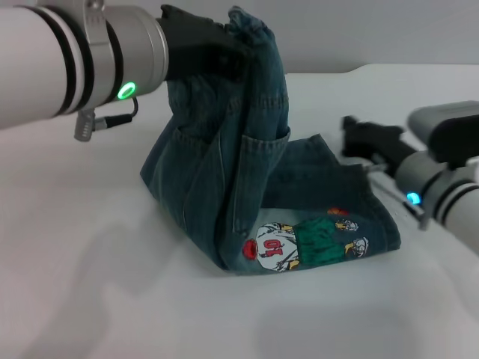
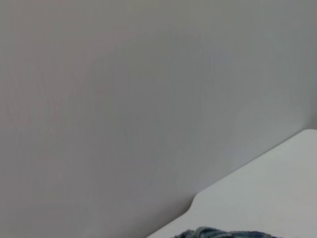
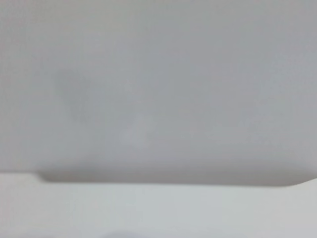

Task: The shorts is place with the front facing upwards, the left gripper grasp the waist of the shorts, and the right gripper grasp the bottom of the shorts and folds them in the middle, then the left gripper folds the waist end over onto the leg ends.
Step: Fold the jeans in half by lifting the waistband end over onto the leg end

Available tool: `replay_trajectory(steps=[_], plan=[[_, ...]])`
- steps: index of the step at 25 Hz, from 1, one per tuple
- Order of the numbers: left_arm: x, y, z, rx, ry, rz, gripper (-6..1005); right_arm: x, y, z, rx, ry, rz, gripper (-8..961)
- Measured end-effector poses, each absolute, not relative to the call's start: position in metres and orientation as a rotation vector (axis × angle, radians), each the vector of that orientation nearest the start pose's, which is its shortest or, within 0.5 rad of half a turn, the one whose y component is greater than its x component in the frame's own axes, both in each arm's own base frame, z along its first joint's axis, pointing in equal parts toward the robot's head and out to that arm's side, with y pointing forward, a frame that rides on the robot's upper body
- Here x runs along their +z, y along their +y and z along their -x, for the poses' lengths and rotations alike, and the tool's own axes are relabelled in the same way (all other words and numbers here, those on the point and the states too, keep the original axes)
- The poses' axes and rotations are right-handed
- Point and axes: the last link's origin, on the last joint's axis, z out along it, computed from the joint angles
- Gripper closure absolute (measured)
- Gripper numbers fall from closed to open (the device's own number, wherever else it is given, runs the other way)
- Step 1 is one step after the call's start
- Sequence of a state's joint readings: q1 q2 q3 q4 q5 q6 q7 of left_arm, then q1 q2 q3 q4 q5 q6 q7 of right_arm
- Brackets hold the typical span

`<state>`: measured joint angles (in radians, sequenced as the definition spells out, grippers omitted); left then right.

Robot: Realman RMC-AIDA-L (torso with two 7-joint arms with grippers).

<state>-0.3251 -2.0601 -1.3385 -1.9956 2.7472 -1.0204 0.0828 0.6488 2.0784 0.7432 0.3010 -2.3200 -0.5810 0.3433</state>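
Observation:
The denim shorts [image 1: 217, 179] are folded lengthwise, with a cartoon patch [image 1: 299, 243] facing up. My left gripper [image 1: 230, 46] is shut on the waist of the shorts [image 1: 253, 28] and holds it high above the table, so the denim hangs down in a steep drape. The leg ends [image 1: 380, 218] lie flat on the table to the right. A sliver of the ruffled waist [image 2: 223, 233] shows in the left wrist view. My right gripper [image 1: 353, 138] hovers just beyond the far right edge of the shorts, apart from the cloth. The right wrist view shows only wall and table.
The white table [image 1: 112, 299] stretches around the shorts, with its back edge [image 2: 237, 173] meeting a plain grey wall [image 2: 124, 99].

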Motion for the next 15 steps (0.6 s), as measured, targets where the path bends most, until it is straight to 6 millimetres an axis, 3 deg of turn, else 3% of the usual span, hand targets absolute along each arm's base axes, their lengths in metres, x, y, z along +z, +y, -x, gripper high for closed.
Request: replay_trajectory(steps=[8, 12, 13, 14, 15], plan=[[0.004, 0.312, 0.078, -0.337, -0.629, 2.267, 808, -0.037, 0.388, -0.31, 0.594, 0.825, 1.689, 954], [-0.002, 0.309, 0.082, -0.364, -0.642, 2.266, 788, -0.009, 0.375, -0.323, 0.667, 0.781, 1.603, 954], [-0.014, 0.305, 0.085, -0.394, -0.631, 2.278, 783, -0.002, 0.37, -0.325, 0.693, 0.76, 1.581, 954], [-0.05, 0.293, 0.098, -0.383, -0.547, 2.341, 778, 0.005, 0.364, -0.326, 0.72, 0.739, 1.558, 954], [-0.057, 0.291, 0.101, -0.38, -0.544, 2.354, 773, 0.011, 0.358, -0.327, 0.748, 0.717, 1.535, 954]])
